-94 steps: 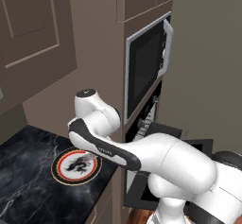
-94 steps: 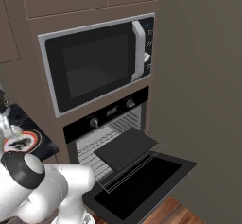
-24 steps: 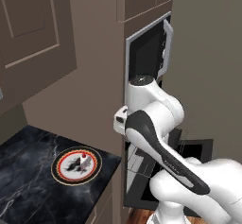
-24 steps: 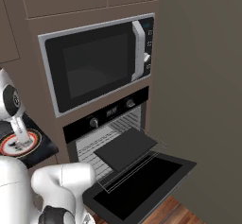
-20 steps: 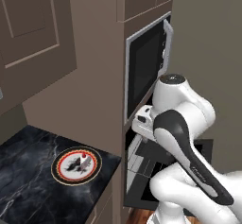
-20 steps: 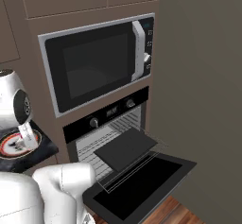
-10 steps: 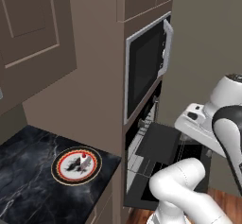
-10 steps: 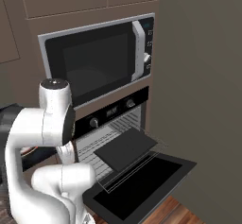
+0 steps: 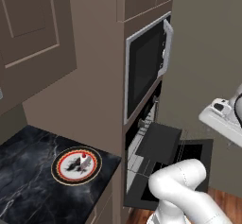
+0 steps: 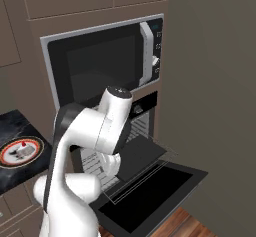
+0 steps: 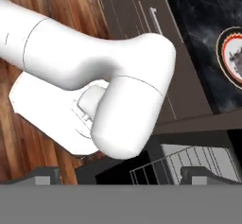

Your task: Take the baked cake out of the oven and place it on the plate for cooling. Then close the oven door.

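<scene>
The plate [image 9: 76, 165] is the landmark here. It lies flat on the dark marble desk [image 9: 28, 190], to the left of the tall cabinet column. The baked cake [image 9: 84, 156] sits on the plate, on the side of the plate that is nearer to the oven; it is a tiny whitish piece with a red blob on top. In the right base view the same plate [image 10: 20, 151] shows at the left edge, again with the cake [image 10: 22, 144] on it.

The oven [image 10: 130, 146] is to the right of the plate and lower than the microwave [image 10: 102, 63]. The oven door [image 10: 152, 193] is open and hangs down flat, well apart from the plate. A dark tray [image 9: 158, 142] sticks out of the oven on a wire rack [image 10: 107, 156], above the open door.

The fingers [image 11: 120, 176] are spread wide and hold nothing. In the hand view their two dark tips rise at the bottom, far from each other, and between them I see the wire rack and the robot's own white body. A part of the plate rim [image 11: 231, 55] shows at the right edge of this view, on the marble desk, far from the fingers. The wooden floor [image 11: 42, 10] is on the other side.
</scene>
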Robot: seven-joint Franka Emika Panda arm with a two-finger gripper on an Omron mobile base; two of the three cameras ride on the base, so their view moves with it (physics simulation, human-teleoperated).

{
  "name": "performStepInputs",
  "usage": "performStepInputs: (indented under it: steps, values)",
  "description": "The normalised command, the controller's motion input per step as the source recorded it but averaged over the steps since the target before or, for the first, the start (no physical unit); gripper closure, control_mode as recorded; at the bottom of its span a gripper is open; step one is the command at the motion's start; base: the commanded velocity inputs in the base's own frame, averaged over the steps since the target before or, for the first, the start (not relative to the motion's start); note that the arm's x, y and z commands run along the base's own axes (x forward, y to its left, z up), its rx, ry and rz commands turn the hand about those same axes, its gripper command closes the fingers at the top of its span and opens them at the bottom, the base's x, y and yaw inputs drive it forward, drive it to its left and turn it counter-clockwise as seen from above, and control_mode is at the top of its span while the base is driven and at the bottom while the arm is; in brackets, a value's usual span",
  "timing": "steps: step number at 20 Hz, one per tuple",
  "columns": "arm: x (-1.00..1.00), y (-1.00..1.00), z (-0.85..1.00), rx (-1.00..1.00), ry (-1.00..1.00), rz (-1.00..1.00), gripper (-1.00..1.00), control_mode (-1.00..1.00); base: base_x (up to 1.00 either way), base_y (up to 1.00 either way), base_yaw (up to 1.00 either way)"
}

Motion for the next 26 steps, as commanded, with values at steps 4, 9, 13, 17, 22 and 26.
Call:
performStepInputs:
  steps: [4,9,13,17,22,26]
  values:
    - [0.72,-0.43,-0.21,0.03,0.11,-0.4,-1.0,-1.0,0.0,0.0,0.0]
    - [0.59,-0.33,-0.38,0.0,0.04,-0.6,-1.0,-1.0,0.0,0.0,0.0]
    - [0.39,-0.34,-0.48,0.0,0.02,-0.67,-1.0,-1.0,0.0,0.0,0.0]
    - [0.32,-0.34,-0.53,0.01,0.05,-0.68,-1.0,-1.0,0.0,0.0,0.0]
    - [0.32,-0.36,-0.53,0.05,0.15,-0.64,-1.0,-1.0,0.0,0.0,0.0]
    - [0.38,-0.33,-0.49,0.1,0.3,-0.54,-1.0,-1.0,0.0,0.0,0.0]
